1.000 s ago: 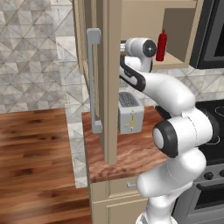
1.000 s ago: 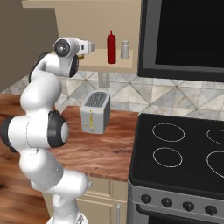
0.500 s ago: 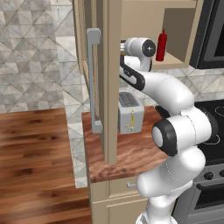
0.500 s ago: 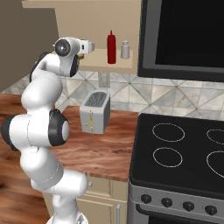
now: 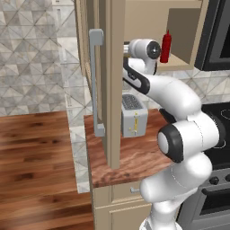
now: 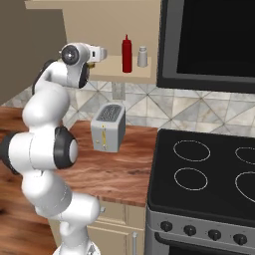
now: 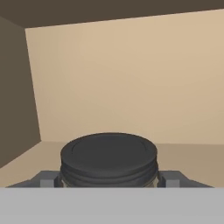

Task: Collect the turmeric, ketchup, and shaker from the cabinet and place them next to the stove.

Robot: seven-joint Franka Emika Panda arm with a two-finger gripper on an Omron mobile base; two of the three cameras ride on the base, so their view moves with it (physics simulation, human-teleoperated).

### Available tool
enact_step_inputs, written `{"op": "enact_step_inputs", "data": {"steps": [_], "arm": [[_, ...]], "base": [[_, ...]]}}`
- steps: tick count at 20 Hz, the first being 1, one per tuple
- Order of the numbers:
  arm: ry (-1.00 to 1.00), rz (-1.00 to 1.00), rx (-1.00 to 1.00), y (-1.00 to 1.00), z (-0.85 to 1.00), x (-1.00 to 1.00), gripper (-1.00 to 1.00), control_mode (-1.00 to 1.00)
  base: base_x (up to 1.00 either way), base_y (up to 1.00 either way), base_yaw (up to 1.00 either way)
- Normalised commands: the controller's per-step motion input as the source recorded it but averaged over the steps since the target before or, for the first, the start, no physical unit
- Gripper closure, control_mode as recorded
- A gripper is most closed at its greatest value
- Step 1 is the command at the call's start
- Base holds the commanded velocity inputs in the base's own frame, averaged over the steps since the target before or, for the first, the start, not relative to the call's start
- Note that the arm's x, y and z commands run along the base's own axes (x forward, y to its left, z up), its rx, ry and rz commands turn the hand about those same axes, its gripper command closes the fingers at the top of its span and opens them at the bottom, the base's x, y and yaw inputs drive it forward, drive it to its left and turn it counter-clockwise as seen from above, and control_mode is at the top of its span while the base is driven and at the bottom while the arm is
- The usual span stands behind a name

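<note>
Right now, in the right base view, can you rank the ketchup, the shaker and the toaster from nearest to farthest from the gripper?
1. The ketchup: on the cabinet shelf, just right of the gripper.
2. The shaker: same shelf, right of the ketchup.
3. The toaster: down on the counter, well below the gripper.

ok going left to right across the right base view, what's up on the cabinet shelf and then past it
gripper → ketchup → shaker → dark microwave panel
</note>
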Motion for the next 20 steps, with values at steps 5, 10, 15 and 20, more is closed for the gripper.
{"op": "enact_step_inputs", "data": {"steps": [5, 10, 15, 20], "arm": [[-0.04, 0.00, 0.00, -0.01, 0.00, -0.48, 1.00, -1.00], [-0.05, 0.05, 0.00, -0.17, 0.00, -0.70, 1.00, -1.00], [0.02, 0.06, 0.00, -0.50, -0.04, -0.55, 1.00, -1.00], [0.09, 0.06, 0.00, -0.80, -0.21, -0.35, 1.00, -1.00]], "base": [[0.00, 0.00, 0.00], [0.00, 0.00, 0.00], [0.00, 0.00, 0.00], [0.00, 0.00, 0.00]]}}
